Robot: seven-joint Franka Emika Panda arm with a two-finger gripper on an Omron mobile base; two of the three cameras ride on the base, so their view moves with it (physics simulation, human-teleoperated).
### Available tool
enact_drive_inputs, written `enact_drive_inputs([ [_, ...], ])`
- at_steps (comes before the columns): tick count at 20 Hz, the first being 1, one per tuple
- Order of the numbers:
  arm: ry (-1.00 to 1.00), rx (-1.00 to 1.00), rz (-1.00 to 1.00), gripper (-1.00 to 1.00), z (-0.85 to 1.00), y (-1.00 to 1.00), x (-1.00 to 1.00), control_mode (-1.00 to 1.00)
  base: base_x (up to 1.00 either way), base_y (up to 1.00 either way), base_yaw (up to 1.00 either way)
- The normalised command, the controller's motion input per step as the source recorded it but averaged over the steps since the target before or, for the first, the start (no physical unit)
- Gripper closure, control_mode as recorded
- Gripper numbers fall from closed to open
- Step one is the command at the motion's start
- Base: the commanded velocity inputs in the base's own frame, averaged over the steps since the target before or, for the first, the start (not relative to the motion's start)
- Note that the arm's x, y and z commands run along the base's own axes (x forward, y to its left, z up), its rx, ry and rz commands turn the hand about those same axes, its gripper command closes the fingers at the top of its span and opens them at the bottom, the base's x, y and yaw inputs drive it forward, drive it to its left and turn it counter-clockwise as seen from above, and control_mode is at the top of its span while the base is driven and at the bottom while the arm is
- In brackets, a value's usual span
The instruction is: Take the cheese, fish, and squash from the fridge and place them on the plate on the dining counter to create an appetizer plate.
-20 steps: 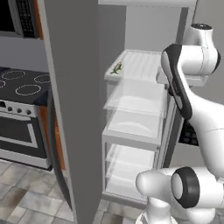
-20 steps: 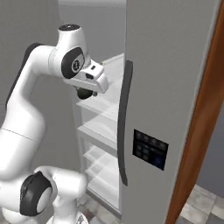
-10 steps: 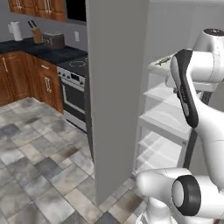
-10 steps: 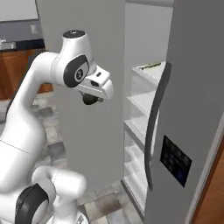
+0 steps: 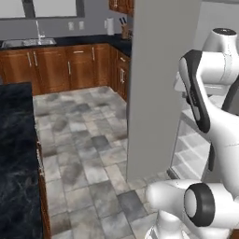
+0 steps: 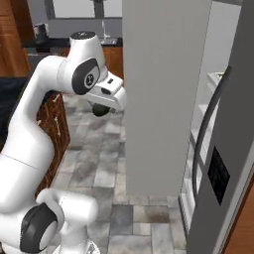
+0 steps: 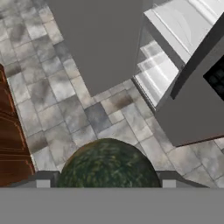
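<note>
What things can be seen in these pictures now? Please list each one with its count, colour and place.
squash: one, very dark green, round, between the tool's finger tips, over the floor.
fridge: one, grey outside, white inside with clear shelves, doors open, right of the arm.
dining counter: one, black white-flecked top, reddish-brown side, left of the base.
wall counters: a row, brown wood fronts with a dark top, at the far wall.
floor: grey stone tiles.
tool: one, dark finger tips, closed on the squash.
</note>
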Motion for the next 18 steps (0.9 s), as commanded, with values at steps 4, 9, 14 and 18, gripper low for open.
enact_drive_inputs([
  [4,0.0,0.0,0.0,1.0,0.0,0.0,0.0,1.0,-1.0,0.0,0.48],
  [9,0.0,0.0,0.0,1.0,0.0,0.0,0.0,1.0,-1.0,0.15,0.36],
  [14,0.0,0.0,0.0,1.0,0.0,0.0,0.0,1.0,-1.0,0.74,0.21],
  [18,0.0,0.0,0.0,1.0,0.0,0.0,0.0,1.0,-0.87,1.0,0.03],
])
